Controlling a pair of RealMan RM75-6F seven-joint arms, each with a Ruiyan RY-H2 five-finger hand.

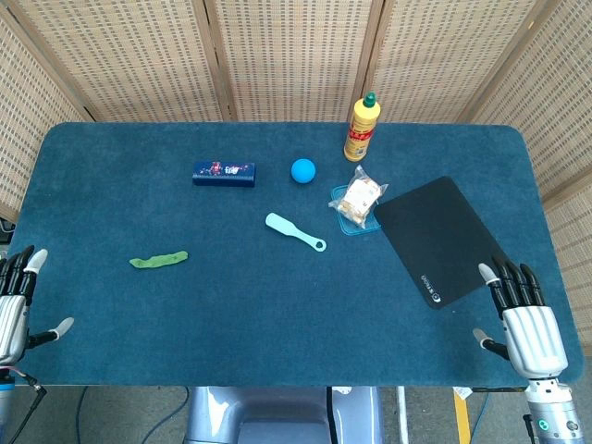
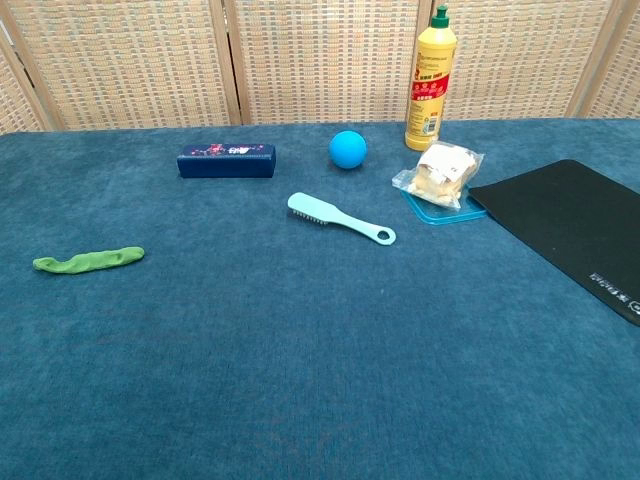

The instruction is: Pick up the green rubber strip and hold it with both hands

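Note:
The green rubber strip (image 1: pixel 158 260) lies flat on the blue table, left of centre, and shows in the chest view as the green strip (image 2: pixel 88 260) at the left. My left hand (image 1: pixel 16 303) hovers at the table's near left edge, fingers spread, holding nothing, well to the left of the strip. Over the near right edge my right hand (image 1: pixel 523 317) is also open and empty, far from the strip. Neither hand appears in the chest view.
A dark blue box (image 1: pixel 224 173), a blue ball (image 1: pixel 303 169), a yellow bottle (image 1: pixel 362 128), a bagged snack on a blue lid (image 1: pixel 358 200), a light blue brush (image 1: pixel 295 232) and a black mat (image 1: pixel 442 238) lie across the table's middle and right. Wicker screens stand behind.

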